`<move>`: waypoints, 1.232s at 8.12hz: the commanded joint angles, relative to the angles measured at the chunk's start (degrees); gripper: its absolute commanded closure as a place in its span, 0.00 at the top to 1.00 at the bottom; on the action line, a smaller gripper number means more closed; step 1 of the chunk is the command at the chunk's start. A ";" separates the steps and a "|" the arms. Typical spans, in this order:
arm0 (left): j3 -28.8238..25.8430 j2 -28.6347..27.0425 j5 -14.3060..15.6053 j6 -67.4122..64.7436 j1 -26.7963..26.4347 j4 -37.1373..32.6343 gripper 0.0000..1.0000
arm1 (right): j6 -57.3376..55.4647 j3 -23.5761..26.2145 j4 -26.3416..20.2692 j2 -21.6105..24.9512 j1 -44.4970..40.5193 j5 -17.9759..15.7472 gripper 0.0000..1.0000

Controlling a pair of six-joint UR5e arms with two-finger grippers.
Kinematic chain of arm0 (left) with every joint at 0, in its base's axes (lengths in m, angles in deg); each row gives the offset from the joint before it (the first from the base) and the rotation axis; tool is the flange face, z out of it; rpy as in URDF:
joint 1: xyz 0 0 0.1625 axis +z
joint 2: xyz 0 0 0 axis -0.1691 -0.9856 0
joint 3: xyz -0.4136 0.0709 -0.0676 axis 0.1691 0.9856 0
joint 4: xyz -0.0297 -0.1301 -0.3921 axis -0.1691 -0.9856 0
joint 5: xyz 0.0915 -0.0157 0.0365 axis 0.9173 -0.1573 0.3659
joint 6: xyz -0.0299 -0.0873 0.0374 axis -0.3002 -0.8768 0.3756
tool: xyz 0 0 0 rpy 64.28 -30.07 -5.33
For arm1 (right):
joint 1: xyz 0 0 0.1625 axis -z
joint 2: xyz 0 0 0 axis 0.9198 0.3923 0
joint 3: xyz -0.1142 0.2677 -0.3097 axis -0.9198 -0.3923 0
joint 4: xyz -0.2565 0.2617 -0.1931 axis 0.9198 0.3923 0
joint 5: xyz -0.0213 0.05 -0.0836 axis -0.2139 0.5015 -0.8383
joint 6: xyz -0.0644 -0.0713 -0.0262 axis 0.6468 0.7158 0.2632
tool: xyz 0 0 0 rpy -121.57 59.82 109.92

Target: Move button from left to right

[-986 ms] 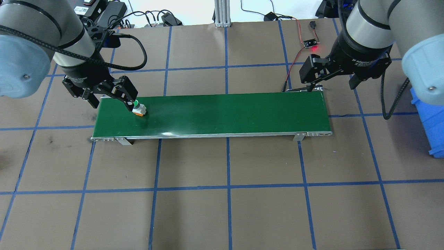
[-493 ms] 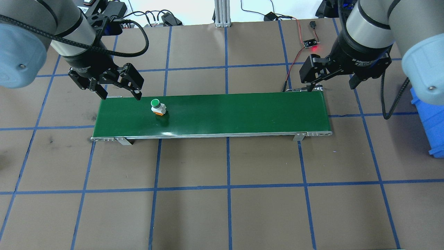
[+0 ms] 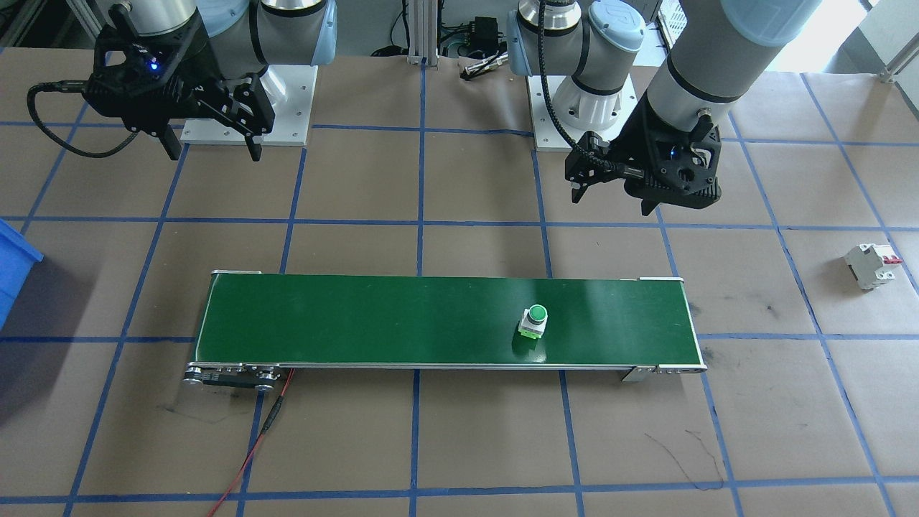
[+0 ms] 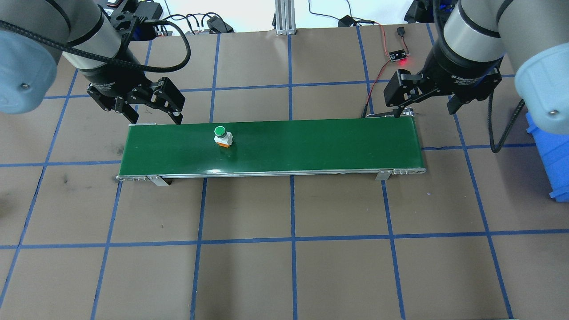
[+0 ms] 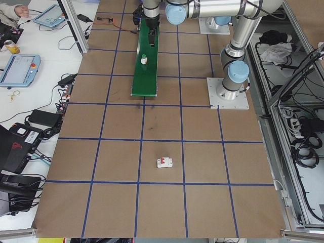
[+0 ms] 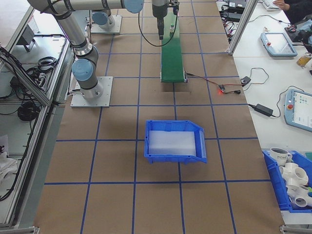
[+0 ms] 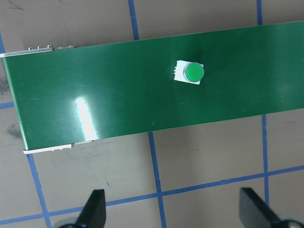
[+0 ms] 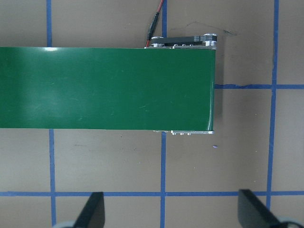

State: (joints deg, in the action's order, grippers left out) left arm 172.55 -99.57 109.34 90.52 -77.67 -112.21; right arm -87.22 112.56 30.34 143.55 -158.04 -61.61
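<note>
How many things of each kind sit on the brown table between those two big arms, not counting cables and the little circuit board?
Green-capped push-button on a white base: 1
Long green conveyor belt: 1
White boxy circuit breaker with a red lever: 1
Blue plastic bin: 1
Total: 4

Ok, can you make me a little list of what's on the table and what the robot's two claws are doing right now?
button: standing upright on the green belt, nothing touching it
green belt: long conveyor lying across the table
left gripper: open, empty, above the belt's left end
right gripper: open, empty, above the belt's right end
blue bin: on the table beyond the right end
circuit breaker: lying apart on the left side of the table
</note>
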 commanded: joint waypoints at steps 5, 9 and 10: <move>0.04 0.34 0.33 0.11 -0.22 0.65 1.00 | -0.61 0.26 4.93 -5.33 0.00 0.12 1.00; 0.57 0.60 0.33 1.86 -0.22 5.81 1.00 | -0.88 1.40 15.02 -15.00 0.35 3.03 1.00; 0.57 1.30 0.41 1.87 -0.31 5.92 1.00 | -0.97 2.80 17.75 -16.94 0.61 2.94 1.00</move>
State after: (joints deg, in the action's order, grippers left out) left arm 172.90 -98.97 109.71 91.80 -77.90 -108.19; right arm -88.06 113.74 43.18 130.77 -157.75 -58.86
